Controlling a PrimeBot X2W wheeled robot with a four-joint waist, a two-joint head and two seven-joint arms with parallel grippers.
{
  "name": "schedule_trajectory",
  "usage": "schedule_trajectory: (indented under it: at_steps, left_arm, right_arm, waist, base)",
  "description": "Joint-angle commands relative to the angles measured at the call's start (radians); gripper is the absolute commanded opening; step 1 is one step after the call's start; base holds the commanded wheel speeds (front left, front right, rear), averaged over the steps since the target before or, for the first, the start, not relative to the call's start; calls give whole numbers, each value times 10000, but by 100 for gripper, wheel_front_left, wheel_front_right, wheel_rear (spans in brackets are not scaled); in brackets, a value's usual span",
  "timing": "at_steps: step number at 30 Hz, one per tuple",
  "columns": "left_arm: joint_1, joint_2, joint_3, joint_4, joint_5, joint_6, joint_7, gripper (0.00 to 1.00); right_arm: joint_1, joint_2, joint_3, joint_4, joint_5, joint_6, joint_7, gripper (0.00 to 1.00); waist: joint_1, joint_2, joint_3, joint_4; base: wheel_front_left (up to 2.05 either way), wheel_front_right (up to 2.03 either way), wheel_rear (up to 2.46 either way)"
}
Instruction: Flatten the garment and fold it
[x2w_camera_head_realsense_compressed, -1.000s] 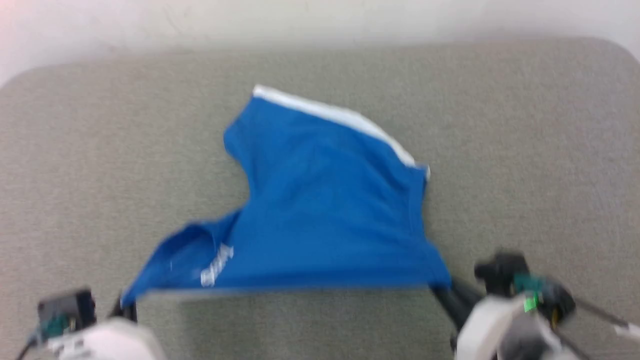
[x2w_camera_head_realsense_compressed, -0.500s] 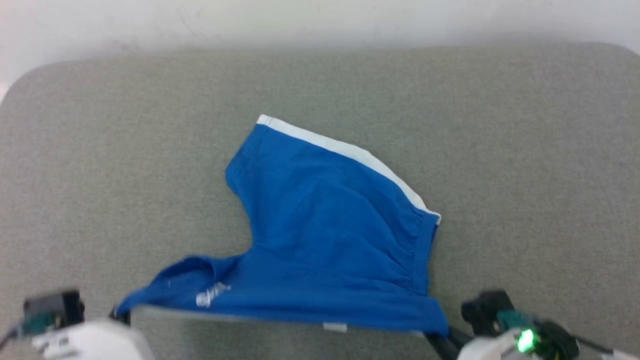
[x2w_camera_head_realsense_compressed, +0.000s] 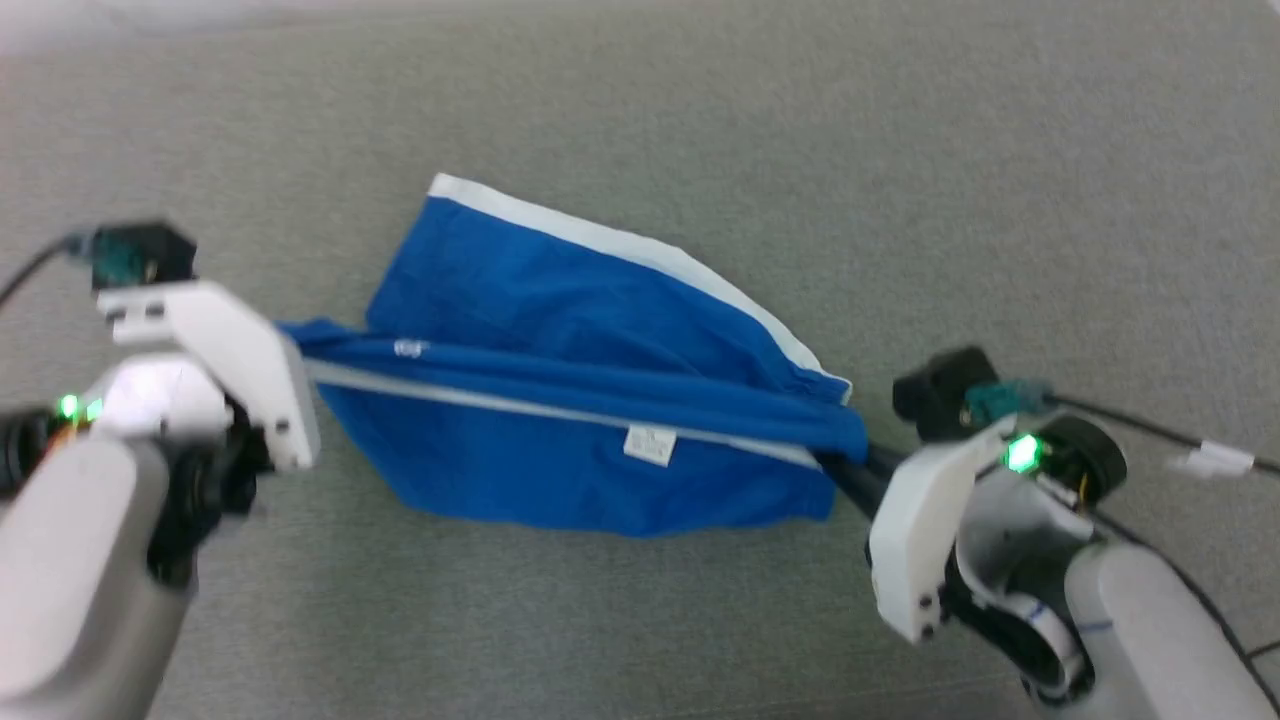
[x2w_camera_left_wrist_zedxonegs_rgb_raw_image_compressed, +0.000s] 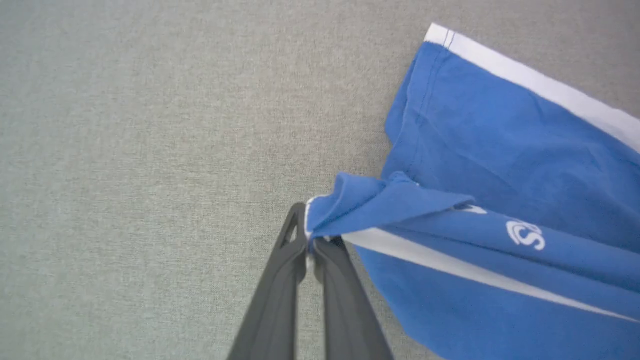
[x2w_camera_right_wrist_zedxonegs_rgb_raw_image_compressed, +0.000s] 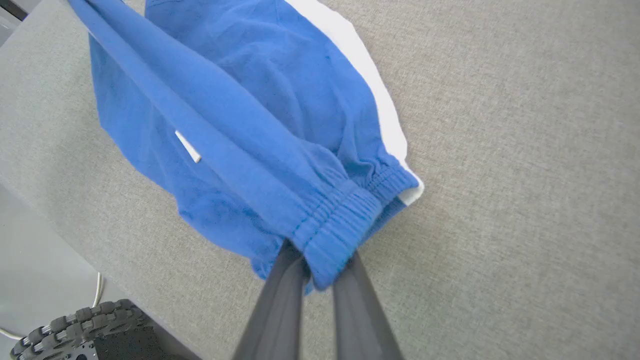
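Right wrist view: ridged wheel (x2w_camera_right_wrist_zedxonegs_rgb_raw_image_compressed: 75, 325) beyond the table (x2w_camera_right_wrist_zedxonegs_rgb_raw_image_compressed: 500, 150) edge; left wrist view: white logo (x2w_camera_left_wrist_zedxonegs_rgb_raw_image_compressed: 526, 235). Blue shorts (x2w_camera_head_realsense_compressed: 560, 470) pulled taut between both arms (white label (x2w_camera_head_realsense_compressed: 650, 445) facing up), rest draped on the table. Left fingers (x2w_camera_left_wrist_zedxonegs_rgb_raw_image_compressed: 285, 270) pinched tight on a trimmed corner, right fingers (x2w_camera_right_wrist_zedxonegs_rgb_raw_image_compressed: 280, 310) clamped on the elastic waistband (x2w_camera_right_wrist_zedxonegs_rgb_raw_image_compressed: 340, 220). Forearms angled inward.

White arms (x2w_camera_head_realsense_compressed: 925, 525) (green lights (x2w_camera_head_realsense_compressed: 1020, 452)), dark fingers (x2w_camera_left_wrist_zedxonegs_rgb_raw_image_compressed: 277, 300)
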Motion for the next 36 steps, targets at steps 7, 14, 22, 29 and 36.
schedule_trajectory:
  at_steps: [7, 14, 22, 29, 36]
  left_arm:
    - [-3107, -471, -968, 2452, 603, -347, 1386, 0]
    - [-4791, -1050, -1469, 4080, 945, -492, 1770, 0]
    - [-5409, -1590, -1536, 5168, 855, -621, 1326, 100]
    - [-5168, -1866, -1357, 5170, 687, -810, 0, 100]
    - [-4000, -1711, -1041, 4243, 851, -647, -2105, 100]
  right_arm:
    - [-1602, 196, 123, 937, 371, -23, -198, 0]
    - [-2519, 414, 357, 1630, 459, -23, -519, 0]
    - [-2808, 503, 517, 2252, 518, -23, -1029, 100]
    - [-2090, 445, 68, 2166, 221, -23, -1948, 100]
    - [-880, 484, -792, 1264, -686, -23, -3308, 100]
  waist:
    - [-2, 0, 1284, -853]
    - [-2, 0, 1839, -1205]
    - [-2, 0, 1995, -1296]
    - [-2, 0, 1568, -944]
    - [-2, 0, 925, -541]
  base:
    - [0, 0, 0]
    - [0, 0, 0]
    - [0, 0, 0]
    - [0, 0, 0]
    - [0, 0, 0]
